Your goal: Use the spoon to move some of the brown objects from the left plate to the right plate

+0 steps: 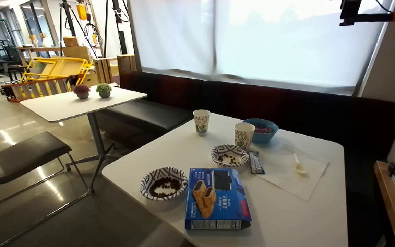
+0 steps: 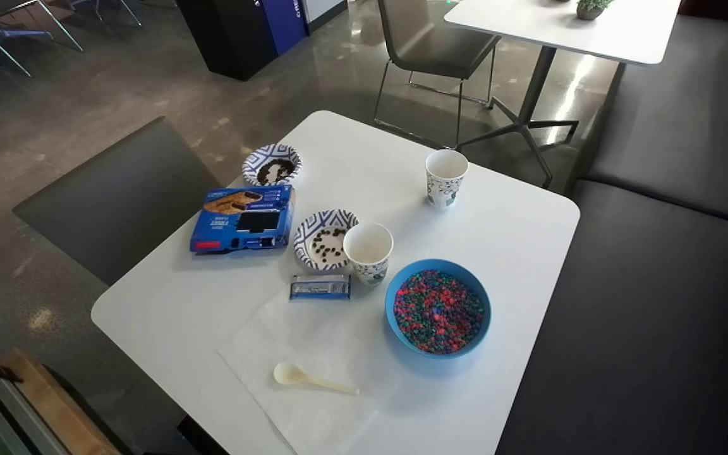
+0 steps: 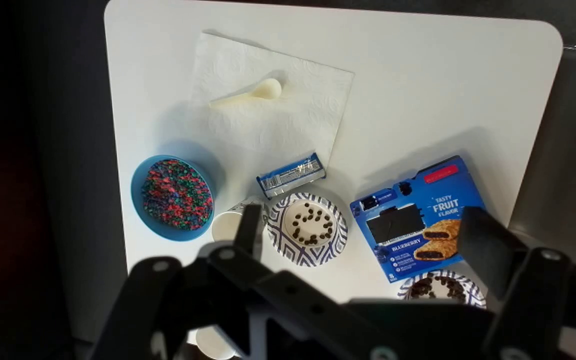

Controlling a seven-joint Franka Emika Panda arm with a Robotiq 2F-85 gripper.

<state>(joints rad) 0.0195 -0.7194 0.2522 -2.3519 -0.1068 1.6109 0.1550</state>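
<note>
The pale yellow spoon [image 1: 299, 167] lies on the white napkin in all views [image 2: 310, 378] [image 3: 258, 94]. The left plate [image 1: 145, 187] holds a heap of dark brown objects [image 1: 163, 188]; its patterned rim also shows in an exterior view [image 2: 253, 165]. In the wrist view the left plate [image 3: 475, 294] is partly hidden behind my gripper. The right plate [image 1: 222, 150] [image 2: 305, 237] [image 3: 313, 257] holds fewer, scattered brown bits [image 3: 313, 222]. My gripper [image 3: 362, 220] is open and empty, high above the table; its fingers are spread wide. The spoon is outside the jaws.
A blue box [image 1: 214, 199] stands beside the left plate. A small blue packet [image 2: 321, 287] lies beside the right plate. A paper cup [image 2: 369, 249] stands close to the right plate, another cup [image 2: 445, 177] farther off. A blue bowl [image 3: 140, 200] holds colourful bits. The napkin [image 3: 318, 117] lies flat.
</note>
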